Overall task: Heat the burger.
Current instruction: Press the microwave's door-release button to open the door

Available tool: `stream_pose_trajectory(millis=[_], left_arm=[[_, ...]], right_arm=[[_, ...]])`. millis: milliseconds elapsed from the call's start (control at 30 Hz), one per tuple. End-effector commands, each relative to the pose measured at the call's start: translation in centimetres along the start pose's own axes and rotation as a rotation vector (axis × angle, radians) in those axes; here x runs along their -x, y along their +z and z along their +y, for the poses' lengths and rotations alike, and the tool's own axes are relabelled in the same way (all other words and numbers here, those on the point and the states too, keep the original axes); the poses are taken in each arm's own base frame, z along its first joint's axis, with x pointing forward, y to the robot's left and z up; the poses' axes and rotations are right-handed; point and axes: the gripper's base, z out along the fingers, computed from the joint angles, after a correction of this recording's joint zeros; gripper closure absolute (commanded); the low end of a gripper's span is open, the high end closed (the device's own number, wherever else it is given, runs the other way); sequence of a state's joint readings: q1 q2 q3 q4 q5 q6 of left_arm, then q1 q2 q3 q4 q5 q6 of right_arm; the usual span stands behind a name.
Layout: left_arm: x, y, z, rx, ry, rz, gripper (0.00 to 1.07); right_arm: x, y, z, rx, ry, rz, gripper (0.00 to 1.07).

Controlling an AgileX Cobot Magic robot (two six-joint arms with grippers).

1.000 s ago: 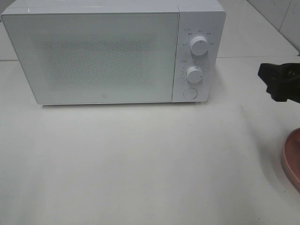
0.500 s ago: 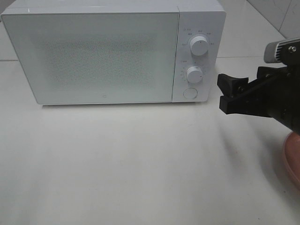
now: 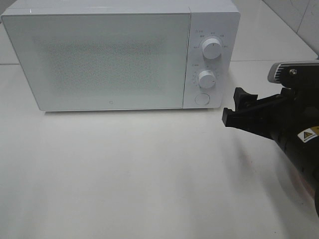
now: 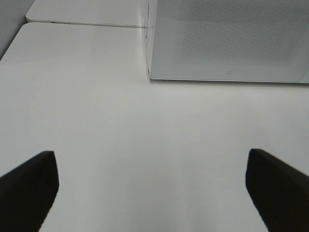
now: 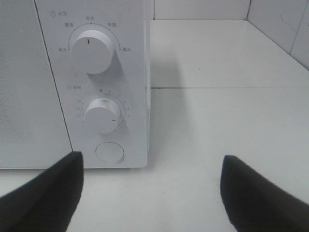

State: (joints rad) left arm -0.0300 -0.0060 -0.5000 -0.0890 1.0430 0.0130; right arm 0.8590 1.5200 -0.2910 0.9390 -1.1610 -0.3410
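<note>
The burger is out of view in every frame. A white microwave (image 3: 99,59) stands at the back of the white table with its door closed. It has two knobs (image 3: 211,50) and a round button (image 3: 201,98) on its right panel. My right gripper (image 3: 233,105) is open and empty, just right of the panel and level with the button, pointing at it. In the right wrist view the right gripper (image 5: 152,193) faces the upper knob (image 5: 91,50), the lower knob (image 5: 102,115) and the button (image 5: 109,152). My left gripper (image 4: 152,193) is open and empty over bare table, facing the microwave (image 4: 227,38).
The white table (image 3: 124,174) stretches in front of the microwave. A tiled wall (image 3: 304,20) rises at the back right. My right arm covers the table's right edge.
My right gripper has moved left from the table's right edge to just beside the microwave's control panel. The arm now covers the pink plate that showed at the right edge.
</note>
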Motion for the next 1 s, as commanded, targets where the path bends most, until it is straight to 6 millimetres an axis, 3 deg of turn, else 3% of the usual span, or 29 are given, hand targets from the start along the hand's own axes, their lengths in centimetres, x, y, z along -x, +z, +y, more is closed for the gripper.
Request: stream_pose_trajectory(millis=[33,433,667,1000], left_arm=[[-0.1,-0.2,0.0,0.003,0.003,-0.024,0.09],[-0.1,-0.2,0.0,0.003,0.003,-0.024,0.09],[-0.1,-0.2,0.0,0.003,0.003,-0.024,0.09],[-0.1,-0.2,0.0,0.003,0.003,-0.024,0.09]], right_arm=[[-0.1,0.3,0.6,-0.033,0.011,0.002,0.34],[0.7,0.8,1.1,-0.043,0.027,-0.050,0.36],[0.2,1.1,1.4,-0.027,-0.006,-0.050,0.37],[-1.0,3.7,3.2,0.008,-0.008,-0.030,0.37]])
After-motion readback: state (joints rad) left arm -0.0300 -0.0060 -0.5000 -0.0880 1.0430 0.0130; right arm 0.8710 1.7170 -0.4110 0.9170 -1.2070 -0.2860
